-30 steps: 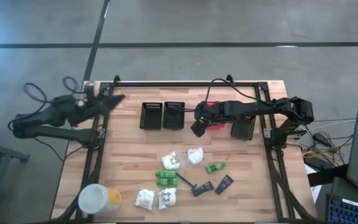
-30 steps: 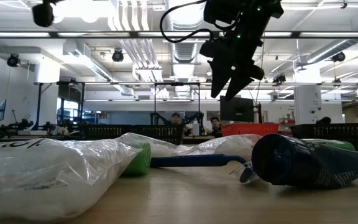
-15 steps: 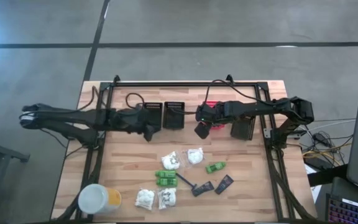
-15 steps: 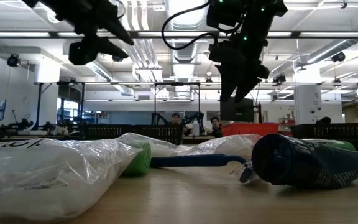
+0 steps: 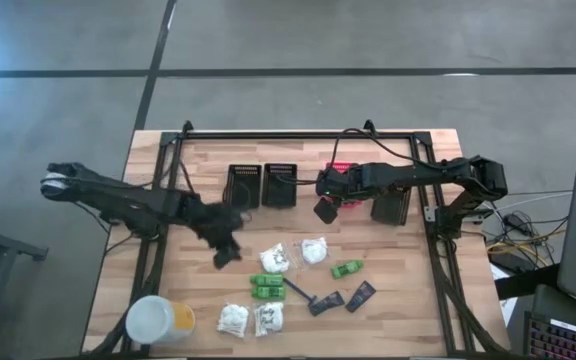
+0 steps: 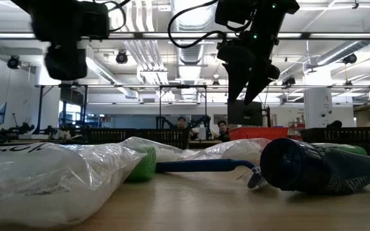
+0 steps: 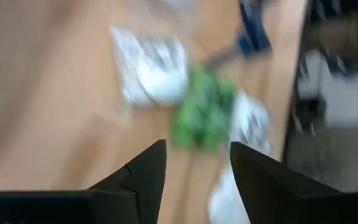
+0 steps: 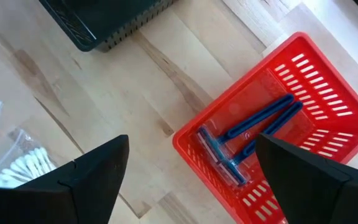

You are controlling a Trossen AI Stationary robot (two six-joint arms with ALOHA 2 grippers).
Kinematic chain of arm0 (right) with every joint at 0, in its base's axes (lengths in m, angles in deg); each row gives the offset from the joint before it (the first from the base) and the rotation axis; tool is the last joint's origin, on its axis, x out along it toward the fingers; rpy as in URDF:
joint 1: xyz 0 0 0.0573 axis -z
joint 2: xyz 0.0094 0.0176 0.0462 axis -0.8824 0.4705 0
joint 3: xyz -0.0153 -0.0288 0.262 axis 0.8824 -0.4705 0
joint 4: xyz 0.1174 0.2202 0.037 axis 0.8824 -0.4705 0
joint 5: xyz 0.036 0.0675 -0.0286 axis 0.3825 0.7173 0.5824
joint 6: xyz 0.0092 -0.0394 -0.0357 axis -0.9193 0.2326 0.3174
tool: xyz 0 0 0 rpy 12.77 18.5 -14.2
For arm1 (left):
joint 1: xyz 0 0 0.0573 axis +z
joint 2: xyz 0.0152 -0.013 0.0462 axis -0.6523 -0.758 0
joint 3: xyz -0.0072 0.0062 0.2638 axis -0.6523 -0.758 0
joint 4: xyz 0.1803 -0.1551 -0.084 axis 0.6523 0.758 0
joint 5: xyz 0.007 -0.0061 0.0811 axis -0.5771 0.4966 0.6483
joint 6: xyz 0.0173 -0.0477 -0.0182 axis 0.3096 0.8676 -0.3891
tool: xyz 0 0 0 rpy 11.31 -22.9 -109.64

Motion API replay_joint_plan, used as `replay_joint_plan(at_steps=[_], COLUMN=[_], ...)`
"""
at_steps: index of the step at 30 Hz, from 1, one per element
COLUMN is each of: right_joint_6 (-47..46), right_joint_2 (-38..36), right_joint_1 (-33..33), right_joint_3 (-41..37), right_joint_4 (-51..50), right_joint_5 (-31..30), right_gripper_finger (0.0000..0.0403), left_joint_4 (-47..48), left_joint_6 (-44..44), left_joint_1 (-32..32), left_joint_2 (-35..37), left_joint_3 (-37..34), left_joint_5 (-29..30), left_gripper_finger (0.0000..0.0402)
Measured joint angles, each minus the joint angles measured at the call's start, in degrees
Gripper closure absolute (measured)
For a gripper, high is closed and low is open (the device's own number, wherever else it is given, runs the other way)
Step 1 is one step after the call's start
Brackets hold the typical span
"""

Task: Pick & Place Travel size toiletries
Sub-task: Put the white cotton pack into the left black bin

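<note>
The right tool [image 5: 321, 211], fingers spread wide and empty, hangs in the upper middle of the high view just beside a red basket [image 5: 346, 190]; in the right wrist view its two dark fingers [image 8: 86, 177] frame that red basket [image 8: 272, 118], which holds two blue razors [image 8: 247, 140] lying side by side. A black basket [image 8: 107, 22] sits near it at the top of that view, and a clear packet of cotton swabs [image 8: 14, 165] shows at the lower left. The left tool [image 5: 226, 250] is above the tabletop [image 5: 388, 320] left of centre in the high view, its fingers parted and gripping nothing; the left wrist view, blurred, shows its fingers [image 7: 145, 177] apart over white packets [image 7: 151, 71] and green packs [image 7: 204, 115]. Outward from the tools, the toiletries lie loose across the lower middle of the high view: white packets [image 5: 274, 260] at centre and two more [image 5: 233, 318] lower down, green packs [image 5: 266, 286] between them, another green pack [image 5: 346, 269] to the right, a thin dark razor [image 5: 303, 294] and flat dark sachets [image 5: 360, 295] at lower right. Two black baskets [image 5: 244, 185] stand side by side at upper centre, a third [image 5: 390, 208] right of the red one. A white-and-yellow round tub [image 5: 158, 322] lies at the lower left corner. In the low view a white packet [image 6: 50, 173], a blue razor [image 6: 204, 165] and a dark sachet [image 6: 320, 165] fill the foreground.
</note>
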Motion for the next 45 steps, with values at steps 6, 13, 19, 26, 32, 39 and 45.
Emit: replay_joint_plan(at_steps=[6, 13, 19, 26, 32, 39, 45], right_joint_6=[0.35, 0.86, 0.86, 0.68, 0.60, 0.62, 0.79], right_joint_2=[0.00, 0.00, 0.00, -0.01, 0.00, 0.00, 0.00], right_joint_1=[0.00, 0.00, -0.06, -0.48, -0.74, -0.74, -0.74], right_joint_3=[0.00, 0.00, 0.00, 0.00, 0.00, 0.00, 0.00], right_joint_4=[0.03, 0.23, 0.38, 0.52, 0.51, 0.42, 0.42], right_joint_5=[-0.02, -0.20, -0.22, -0.26, -0.26, -0.26, -0.24], right_gripper_finger=[0.0044, 0.0053, 0.0063, 0.0069, 0.0053, 0.0042, 0.0058], left_joint_4=[-1.77, -2.85, -8.33, -13.22, -22.47, -26.02, -27.12], left_joint_6=[0.20, 0.19, 0.54, -1.15, -0.86, -1.19, -1.23], left_joint_1=[-10.17, -18.01, -19.02, -19.02, -19.02, -19.70, -20.26], left_joint_2=[-4.33, -12.77, -17.40, -18.36, -20.84, -23.84, -25.78], left_joint_3=[-0.84, -0.94, -0.96, -2.60, -4.89, -5.30, -5.53], left_joint_5=[-1.61, -1.03, -1.50, -3.04, -4.01, -8.06, -10.57], left_gripper_finger=[0.0218, 0.0216, 0.0192, 0.0155, 0.0143, 0.0143, 0.0159])
